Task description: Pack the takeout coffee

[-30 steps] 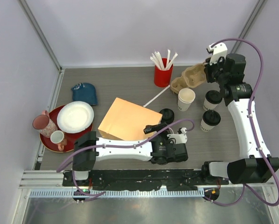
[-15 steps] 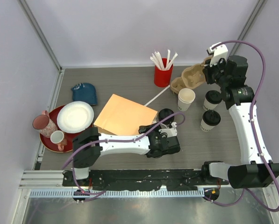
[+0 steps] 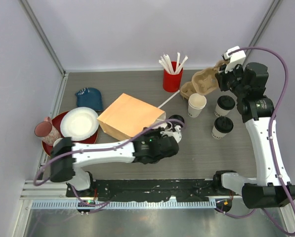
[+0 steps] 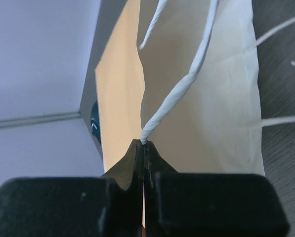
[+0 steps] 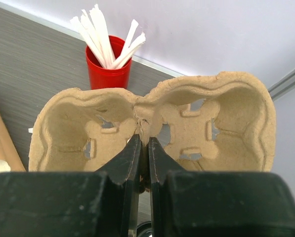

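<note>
The right gripper (image 5: 143,141), clamped on the pulp carrier (image 5: 88,118), sits just behind the 2 lidded cups (image 3: 225,103); the left gripper (image 4: 144,146) pinches the bag handle (image 4: 179,91).

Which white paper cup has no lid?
The leftmost cup, its white rim open; the far lidded cup and near lidded cup to its right wear black lids.

So the grey wood-grain table (image 3: 112,84) is carrying a fair bit. A red cup (image 3: 172,81) of white sticks is standing at 12 o'clock, a blue cloth (image 3: 89,98) is lying at 10 and a red plate (image 3: 63,152) is sitting at 9. The paper bag (image 3: 130,116) is sitting mid-table, with a black lid (image 3: 176,120) just beside it. A lidless white cup (image 3: 196,104) is standing at 2. The far lidded cup (image 3: 225,105) and near lidded cup (image 3: 222,127) are standing at 3. Can't tell if the cardboard carrier (image 3: 201,83) at 1 is touching down.
</note>
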`<action>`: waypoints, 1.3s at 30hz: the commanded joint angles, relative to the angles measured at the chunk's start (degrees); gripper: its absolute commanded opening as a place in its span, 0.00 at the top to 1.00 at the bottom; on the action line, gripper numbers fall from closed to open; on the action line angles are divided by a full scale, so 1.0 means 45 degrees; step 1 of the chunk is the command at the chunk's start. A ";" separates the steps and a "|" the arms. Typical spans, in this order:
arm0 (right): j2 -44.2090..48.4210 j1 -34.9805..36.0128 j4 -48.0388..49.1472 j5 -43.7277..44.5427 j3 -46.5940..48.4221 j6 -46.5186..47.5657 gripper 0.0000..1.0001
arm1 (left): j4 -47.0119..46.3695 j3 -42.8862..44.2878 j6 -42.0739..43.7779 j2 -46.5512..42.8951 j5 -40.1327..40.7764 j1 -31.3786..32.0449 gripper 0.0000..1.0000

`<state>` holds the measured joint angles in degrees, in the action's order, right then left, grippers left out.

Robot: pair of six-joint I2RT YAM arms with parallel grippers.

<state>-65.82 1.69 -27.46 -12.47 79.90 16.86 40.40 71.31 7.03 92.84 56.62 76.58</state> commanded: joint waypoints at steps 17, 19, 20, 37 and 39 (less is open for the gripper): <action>0.3181 0.7475 0.2393 0.0914 -0.2189 -0.2888 0.99 | -0.4889 -0.2641 0.6511 -0.5885 -0.1354 -0.1020 1.00; 0.3201 0.7514 0.2197 0.1149 -0.2111 -0.2927 0.99 | -0.8672 -0.3617 0.9149 -0.5942 -0.1077 -0.1660 1.00; 0.3279 0.7495 0.2216 0.1208 -0.2091 -0.2966 0.99 | -0.9826 -0.3813 1.1288 -0.6040 -0.1465 -0.1975 1.00; 0.3631 0.7553 0.7075 0.0799 -0.5873 -0.5172 0.99 | -1.0392 -0.6025 1.1328 -0.6648 -0.4167 -0.3638 1.00; 0.3670 0.7553 0.8399 0.0410 -0.6599 -0.5484 0.99 | -0.8360 -0.5029 0.9501 -0.6122 -0.3502 -0.3657 1.00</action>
<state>-49.87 35.27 -5.02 -6.31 55.42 -3.51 -8.99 41.23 67.83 63.26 36.60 60.05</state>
